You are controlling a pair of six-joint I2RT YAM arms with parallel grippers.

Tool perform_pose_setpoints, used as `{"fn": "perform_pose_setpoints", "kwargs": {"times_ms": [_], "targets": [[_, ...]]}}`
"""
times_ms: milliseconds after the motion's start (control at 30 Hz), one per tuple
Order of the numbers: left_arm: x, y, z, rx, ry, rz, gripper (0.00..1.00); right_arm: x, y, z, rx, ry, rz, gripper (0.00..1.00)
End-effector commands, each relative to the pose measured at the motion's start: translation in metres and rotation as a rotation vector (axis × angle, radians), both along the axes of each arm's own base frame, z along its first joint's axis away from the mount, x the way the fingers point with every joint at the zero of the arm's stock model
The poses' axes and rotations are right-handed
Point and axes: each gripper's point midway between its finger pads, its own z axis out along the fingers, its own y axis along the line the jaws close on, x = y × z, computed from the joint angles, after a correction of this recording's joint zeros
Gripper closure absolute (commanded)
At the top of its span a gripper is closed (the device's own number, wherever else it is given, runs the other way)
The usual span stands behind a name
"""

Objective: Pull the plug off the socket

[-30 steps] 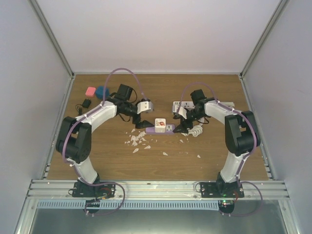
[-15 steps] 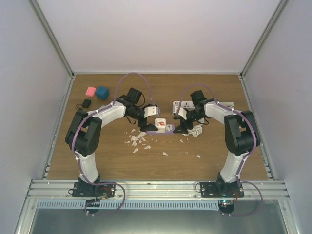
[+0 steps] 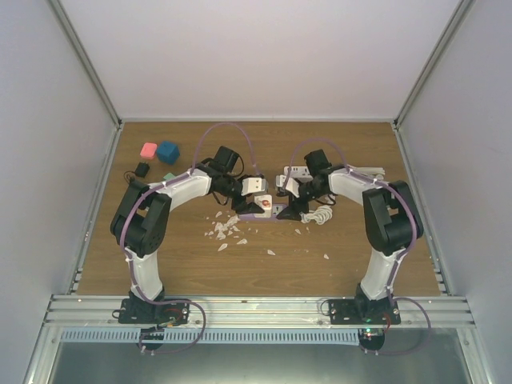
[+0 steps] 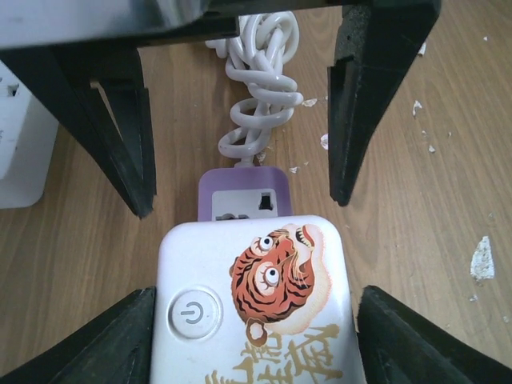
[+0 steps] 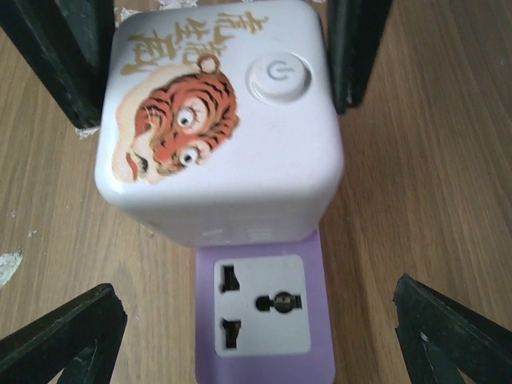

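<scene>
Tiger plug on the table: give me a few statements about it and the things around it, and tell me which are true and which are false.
1. The plug with the tiger picture sits on the purple socket strip. True.
2. The left pincer has a finger on each side of the plug. True.
3. The right pincer is clamped on the socket strip. False: it is open, with its fingers well clear of the strip on both sides.
4. The white cord lies stretched out straight. False: it is bunched in loops.
5. The plug's button is red. False: it is white.
</scene>
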Motion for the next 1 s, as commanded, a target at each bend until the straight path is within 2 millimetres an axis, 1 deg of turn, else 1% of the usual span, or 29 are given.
{"fn": "perform_pose_setpoints", "kwargs": {"times_ms": [0,167,300,433,567,633,733,867,967], "targets": [[-0.001,-0.005,-0.001,-0.018,-0.035,-0.015,0.33,0.000,0.013,-0.005,0.029,-0.014,0.015,0.07],[-0.004,-0.003,-0.006,-0.005,-0.026,-0.011,0.34,0.000,0.014,-0.020,-0.001,-0.022,0.029,0.08],[-0.010,-0.004,-0.001,-0.025,-0.025,-0.021,0.38,-0.002,0.013,-0.030,-0.025,-0.022,0.038,0.10],[-0.013,-0.004,-0.005,-0.021,-0.013,-0.024,0.42,-0.008,0.012,-0.037,-0.042,-0.027,0.054,0.14],[-0.015,-0.005,-0.003,-0.031,0.001,-0.017,0.42,-0.006,0.012,-0.041,-0.056,-0.043,0.048,0.22],[-0.016,-0.005,-0.005,-0.027,0.003,-0.018,0.39,-0.004,0.013,-0.041,-0.060,-0.048,0.039,0.24],[-0.016,-0.005,-0.009,-0.018,0.012,-0.019,0.37,-0.002,0.013,-0.044,-0.072,-0.047,0.037,0.29],[-0.017,-0.007,-0.011,-0.016,0.020,-0.017,0.38,0.001,0.013,-0.047,-0.085,-0.049,0.038,0.39],[-0.016,-0.006,-0.012,-0.006,0.010,-0.015,0.40,0.000,0.014,-0.047,-0.084,-0.047,0.037,0.43]]}}
